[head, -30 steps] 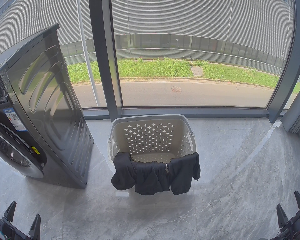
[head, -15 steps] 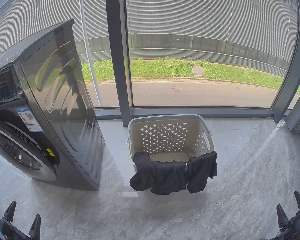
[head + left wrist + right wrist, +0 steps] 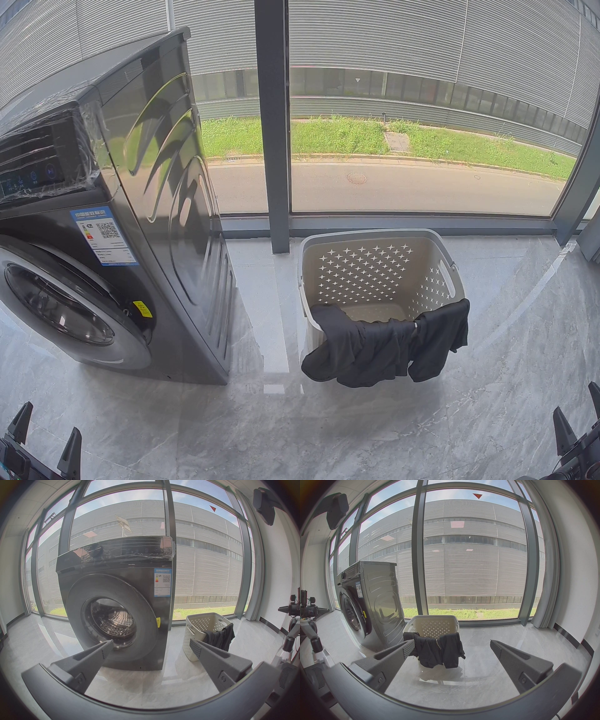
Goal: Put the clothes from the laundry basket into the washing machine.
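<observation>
Both grippers are empty with jaws spread wide: the left gripper (image 3: 50,420) and the right gripper (image 3: 576,400) sit low at the near corners of the head view, well short of any cloth. Over the last second the machine and basket slide rightward in the head picture while the far background hardly shifts, so the camera is moving sideways toward the robot's left. The things themselves do not move, and the grippers keep their places in the view. That sideways move brings the front of the washing machine (image 3: 125,206) into sight, which suggests the robot is lining up on the machine before any garment is picked. Its round door looks shut, though I cannot be sure.

No clothes are loaded yet. The clothes (image 3: 375,353) are dark, limp pieces draped over the near rim of the pale, perforated laundry basket (image 3: 375,236), hanging down its outer wall. The basket stands on the grey floor (image 3: 375,431) just beside the machine's side panel, by the window.
</observation>
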